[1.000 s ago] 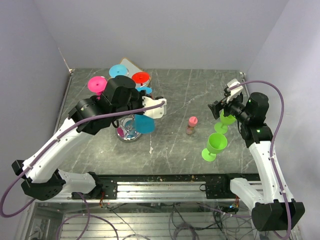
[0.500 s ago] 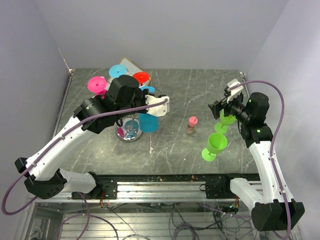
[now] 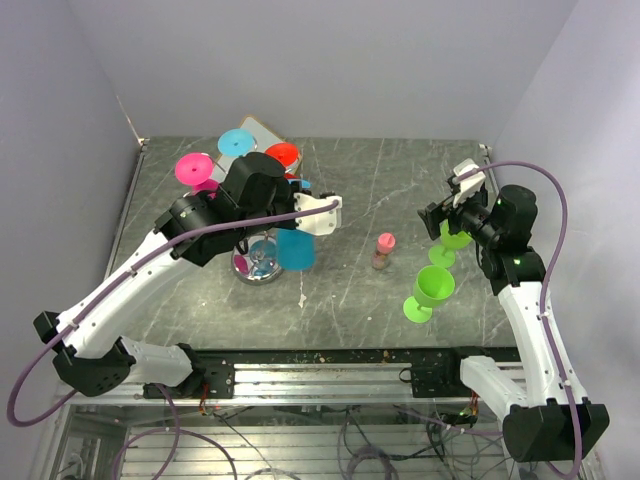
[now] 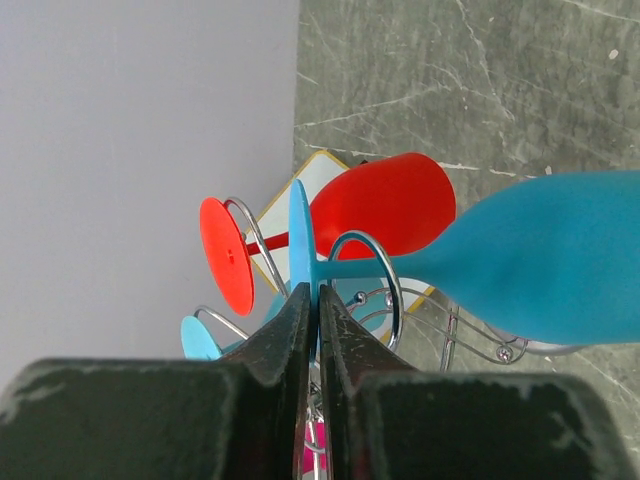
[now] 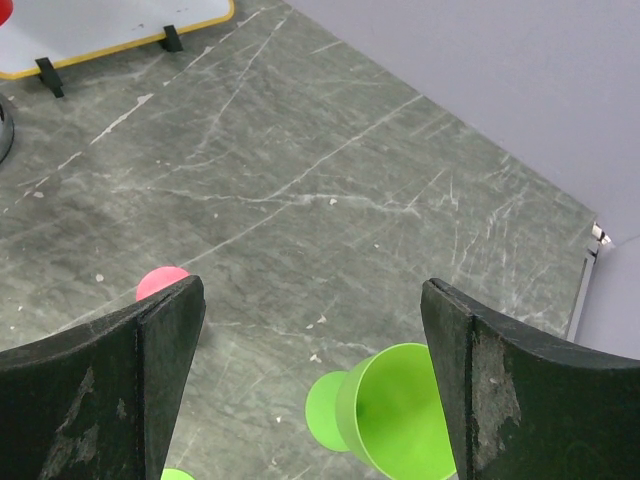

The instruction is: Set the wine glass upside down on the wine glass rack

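Blue glass (image 4: 540,270) is at the rack (image 3: 256,267): in the left wrist view its stem runs through one of the curled wire hooks, with the thin foot on the near side of the wire and the bowl on the far side. From above, the bowl hangs beside the rack's post, over the table (image 3: 360,180).

The left gripper (image 4: 314,300) is up at the foot of that glass. Its fingers (image 4: 290,330) stand almost together with only a slit between them, and the edge of the foot sits right at the slit. Whether they pinch the foot or have let it go I cannot tell.

A red glass (image 4: 385,205) hangs on the rack just behind the blue one, and a pink foot (image 3: 195,168) and a light blue foot (image 3: 237,142) show at other hooks. A white board (image 5: 120,20) stands beyond the rack.

The right gripper (image 5: 312,290) hovers well apart, over the right side of the table, its fingers (image 5: 170,340) spread wide and grasping nothing. A green glass (image 5: 395,410) stands beneath it, a second green glass (image 3: 432,290) sits nearer the arm's base, and a small pink bottle (image 3: 384,250) stands between the two arms.
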Available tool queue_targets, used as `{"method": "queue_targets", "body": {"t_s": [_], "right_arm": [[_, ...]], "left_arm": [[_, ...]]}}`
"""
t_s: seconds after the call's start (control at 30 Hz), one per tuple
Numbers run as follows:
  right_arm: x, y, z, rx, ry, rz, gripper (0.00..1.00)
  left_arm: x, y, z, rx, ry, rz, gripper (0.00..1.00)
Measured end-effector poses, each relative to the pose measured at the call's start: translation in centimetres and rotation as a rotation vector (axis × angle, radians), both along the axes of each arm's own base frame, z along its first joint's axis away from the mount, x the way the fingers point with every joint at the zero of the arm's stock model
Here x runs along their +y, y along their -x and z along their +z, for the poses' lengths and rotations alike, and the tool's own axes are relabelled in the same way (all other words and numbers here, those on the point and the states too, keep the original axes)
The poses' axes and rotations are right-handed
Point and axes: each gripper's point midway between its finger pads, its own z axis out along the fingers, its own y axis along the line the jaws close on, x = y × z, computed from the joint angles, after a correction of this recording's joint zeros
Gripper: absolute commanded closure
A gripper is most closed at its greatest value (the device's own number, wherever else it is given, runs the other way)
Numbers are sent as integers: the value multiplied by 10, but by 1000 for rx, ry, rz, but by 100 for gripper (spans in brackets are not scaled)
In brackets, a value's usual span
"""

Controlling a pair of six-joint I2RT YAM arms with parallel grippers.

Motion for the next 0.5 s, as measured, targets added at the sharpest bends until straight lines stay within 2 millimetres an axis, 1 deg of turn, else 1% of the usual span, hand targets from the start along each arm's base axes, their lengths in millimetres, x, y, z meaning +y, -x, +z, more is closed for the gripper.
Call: {"method": "queue_targets", "body": {"t_s": [0.37, 0.5], "right_arm": [[-2, 1, -4, 19, 17, -6, 11], [-6, 1, 1, 12, 29, -27, 11]], "left_arm": [[0, 4, -7, 28, -18, -16, 74], [1, 6, -10, 39, -25, -18, 71]]}}
